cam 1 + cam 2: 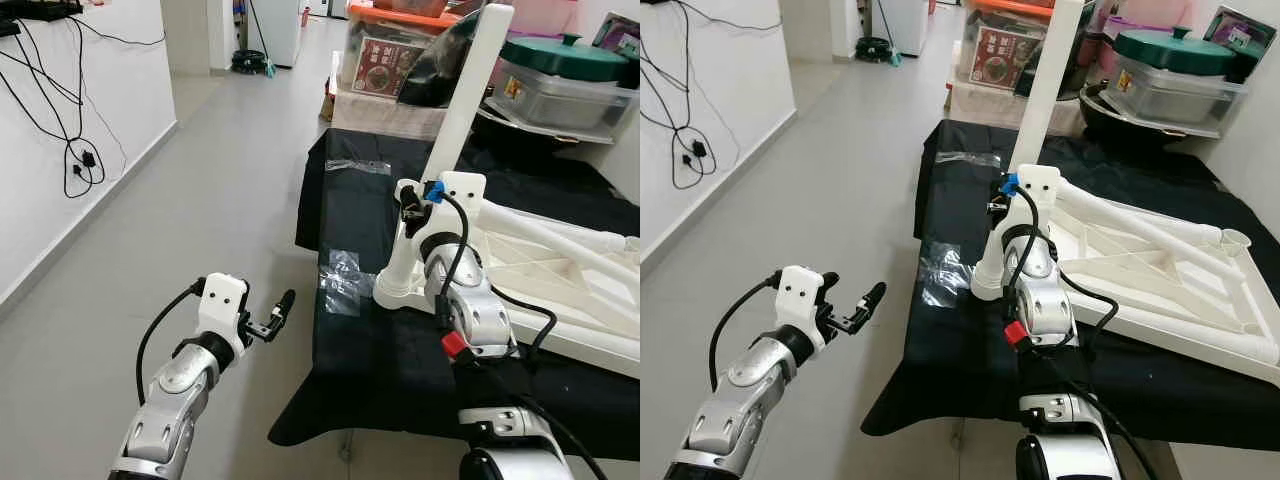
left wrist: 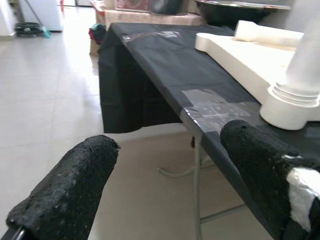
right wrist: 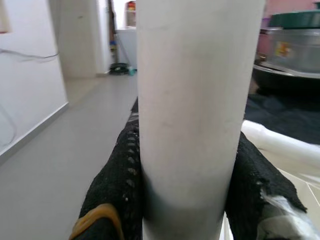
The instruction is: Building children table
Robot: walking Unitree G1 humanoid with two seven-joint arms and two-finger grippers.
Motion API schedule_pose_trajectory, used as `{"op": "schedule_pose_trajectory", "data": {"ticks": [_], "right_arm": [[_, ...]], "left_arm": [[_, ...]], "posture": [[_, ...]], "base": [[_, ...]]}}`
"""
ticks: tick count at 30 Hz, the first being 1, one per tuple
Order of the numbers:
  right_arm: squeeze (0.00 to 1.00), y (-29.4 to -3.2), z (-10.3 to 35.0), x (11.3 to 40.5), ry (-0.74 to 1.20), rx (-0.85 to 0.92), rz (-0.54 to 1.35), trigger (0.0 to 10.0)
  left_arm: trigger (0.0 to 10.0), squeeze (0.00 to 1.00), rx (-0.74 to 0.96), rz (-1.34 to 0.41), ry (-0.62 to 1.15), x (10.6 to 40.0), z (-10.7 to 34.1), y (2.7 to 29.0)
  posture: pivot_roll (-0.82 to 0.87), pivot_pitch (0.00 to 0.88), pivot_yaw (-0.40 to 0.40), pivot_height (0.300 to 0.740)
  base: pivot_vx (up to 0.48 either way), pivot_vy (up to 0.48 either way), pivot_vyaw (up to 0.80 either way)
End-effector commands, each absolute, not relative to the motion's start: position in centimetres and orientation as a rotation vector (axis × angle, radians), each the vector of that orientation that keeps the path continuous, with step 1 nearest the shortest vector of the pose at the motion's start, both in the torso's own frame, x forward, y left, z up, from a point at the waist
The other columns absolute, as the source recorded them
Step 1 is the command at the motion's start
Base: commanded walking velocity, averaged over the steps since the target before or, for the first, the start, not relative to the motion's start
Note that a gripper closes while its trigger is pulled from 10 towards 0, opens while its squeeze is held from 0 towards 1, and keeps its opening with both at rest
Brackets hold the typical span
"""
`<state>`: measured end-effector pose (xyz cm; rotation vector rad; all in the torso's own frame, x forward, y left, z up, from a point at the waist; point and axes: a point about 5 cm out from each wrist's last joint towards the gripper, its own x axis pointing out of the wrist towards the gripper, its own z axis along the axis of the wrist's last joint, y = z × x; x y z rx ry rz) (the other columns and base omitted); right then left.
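A white children's table top [image 1: 560, 275] lies upside down on a black-covered table [image 1: 350, 370]. One white leg [image 1: 465, 100] stands upright in the corner socket [image 1: 398, 288] nearest me. My right gripper [image 1: 412, 212] is shut on that leg partway up, well above the socket; in the right wrist view the leg [image 3: 195, 100] sits between both black fingers [image 3: 117, 175]. My left gripper [image 1: 276, 315] hangs open over the floor, left of the table's near edge, holding nothing. The left wrist view looks past its fingers [image 2: 75, 185] at the socket [image 2: 295, 107].
Clear tape patches [image 1: 343, 272] stick to the black cloth near the socket. At the back stand a cardboard box [image 1: 385, 65] and a grey tub with a green lid [image 1: 565, 80]. Cables [image 1: 80, 160] hang on the left wall. Open grey floor [image 1: 200, 220] lies to the left.
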<state>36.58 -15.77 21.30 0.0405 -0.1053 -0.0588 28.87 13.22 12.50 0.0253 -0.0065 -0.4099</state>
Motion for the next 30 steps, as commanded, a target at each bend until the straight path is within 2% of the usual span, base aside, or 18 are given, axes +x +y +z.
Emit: {"op": "schedule_pose_trajectory", "data": {"ticks": [1,2,8,15,17,20,30], "right_arm": [[0.00,-16.2,20.7,36.8,-0.082,-0.002,-0.009,0.0],[0.00,-15.8,20.7,37.0,-0.074,-0.042,0.091,0.0],[0.00,-16.2,20.3,37.2,-0.032,-0.076,0.185,0.0],[0.00,-19.7,21.3,37.9,-0.031,-0.156,0.132,0.0],[0.00,-20.5,21.6,38.0,-0.038,-0.151,0.113,0.0],[0.00,-20.6,21.6,38.0,-0.041,-0.147,0.109,0.0],[0.00,-21.1,21.2,37.8,-0.034,-0.146,0.133,0.0]], "left_arm": [[10.0,0.00,0.023,-0.402,-0.006,29.0,12.5,13.0],[10.0,0.00,0.023,-0.400,-0.001,29.0,12.5,13.0],[10.0,0.00,0.024,-0.397,0.000,29.0,12.5,13.0],[10.0,0.00,0.013,-0.373,0.001,29.1,12.4,13.1],[10.0,0.00,0.015,-0.373,0.013,29.1,12.3,13.1],[10.0,0.00,0.015,-0.374,0.017,29.1,12.2,13.0],[10.0,0.00,0.013,-0.390,0.007,29.3,12.5,12.8]], "posture": [[0.01,0.000,-0.135,0.740],[0.01,0.000,-0.136,0.740],[0.02,0.000,-0.139,0.740],[0.01,0.000,-0.138,0.740],[0.01,0.000,-0.134,0.740],[0.01,0.000,-0.134,0.740],[0.00,0.000,-0.127,0.740]], "base": [[0.000,-0.458,0.00],[0.000,-0.454,0.00],[0.000,-0.454,0.00],[0.000,-0.439,0.00],[0.000,0.000,0.00],[0.000,0.000,0.00],[0.000,-0.472,0.00]]}}
